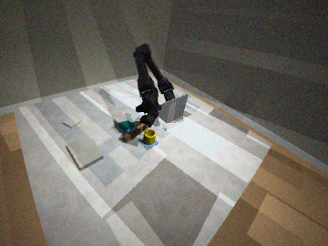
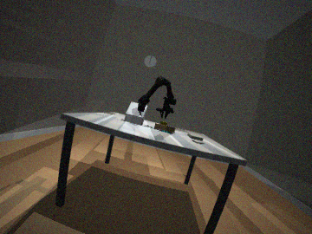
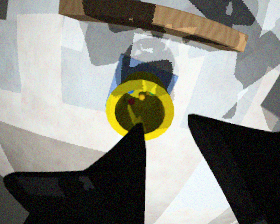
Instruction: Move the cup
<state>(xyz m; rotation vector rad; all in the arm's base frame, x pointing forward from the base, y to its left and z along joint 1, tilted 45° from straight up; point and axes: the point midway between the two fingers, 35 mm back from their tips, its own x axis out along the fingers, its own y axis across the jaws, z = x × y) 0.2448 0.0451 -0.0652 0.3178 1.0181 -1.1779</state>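
Note:
A yellow cup (image 1: 149, 137) (image 2: 164, 123) (image 3: 111, 106) stands upright on the blue pad (image 1: 147, 145) (image 3: 116, 82). Several small coloured marbles (image 3: 142, 97) show inside it in the wrist view. The teal pad (image 1: 125, 126) lies beyond the wooden bar in the top view, partly under the arm's shadow. My gripper (image 1: 147, 123) (image 2: 164, 116) (image 3: 165, 124) is partly open and empty, pointing down above and close to the cup. In the wrist view one fingertip overlaps the cup's opening and the other is right of its rim. The exact height gap is unclear.
A wooden bar (image 1: 133, 134) (image 3: 200, 32) lies between the two pads, close to the cup. A grey upright panel (image 1: 174, 109) stands near the arm's base. A flat pale slab (image 1: 85, 152) and a small flat piece (image 1: 72, 122) lie to the left in the top view.

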